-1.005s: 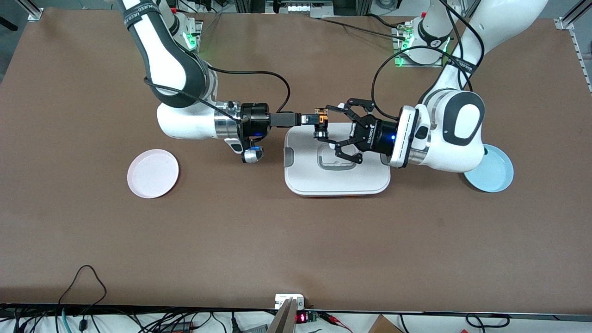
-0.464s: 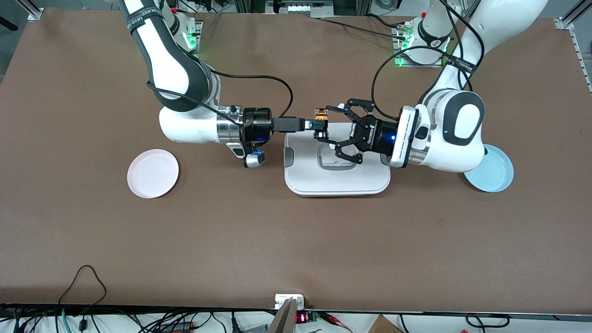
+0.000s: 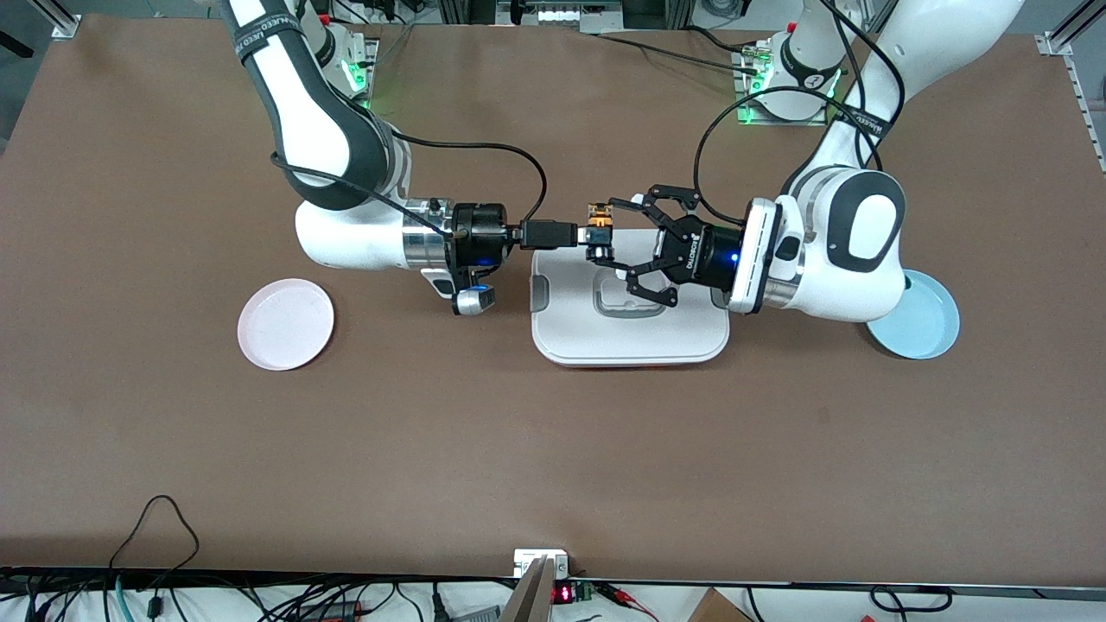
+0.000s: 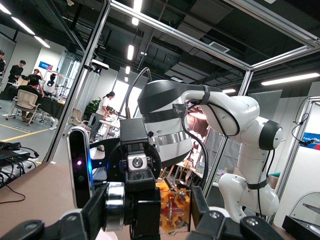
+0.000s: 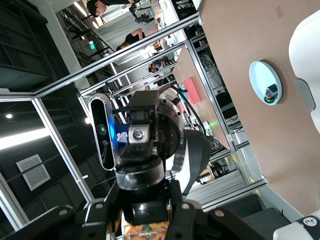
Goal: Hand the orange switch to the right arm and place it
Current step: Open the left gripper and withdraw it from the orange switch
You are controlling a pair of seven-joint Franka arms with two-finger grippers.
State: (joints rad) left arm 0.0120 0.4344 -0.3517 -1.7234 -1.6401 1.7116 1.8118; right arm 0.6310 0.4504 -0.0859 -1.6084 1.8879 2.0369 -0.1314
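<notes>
The orange switch [image 3: 598,226] hangs in the air over the rim of a white lidded box [image 3: 631,333], its tan end pointing toward the robots' bases. My left gripper [image 3: 609,235], the wide linkage claw, is shut on it end to end. My right gripper [image 3: 586,233], a black linkage claw too, comes in from the right arm's end and is shut on the switch's orange middle. In the left wrist view the orange switch [image 4: 175,210] sits between my claw pads [image 4: 200,207], with a silver ring beside it. In the right wrist view only part of the orange switch [image 5: 147,232] shows.
A pink plate [image 3: 286,324] lies toward the right arm's end. A pale blue plate [image 3: 929,328] lies toward the left arm's end, half under the left arm. On the blue plate [image 5: 262,75] rests a small dark object [image 5: 270,92].
My right gripper has slid in toward the switch and shut on it. The left arm and the switch have stayed where they were.
</notes>
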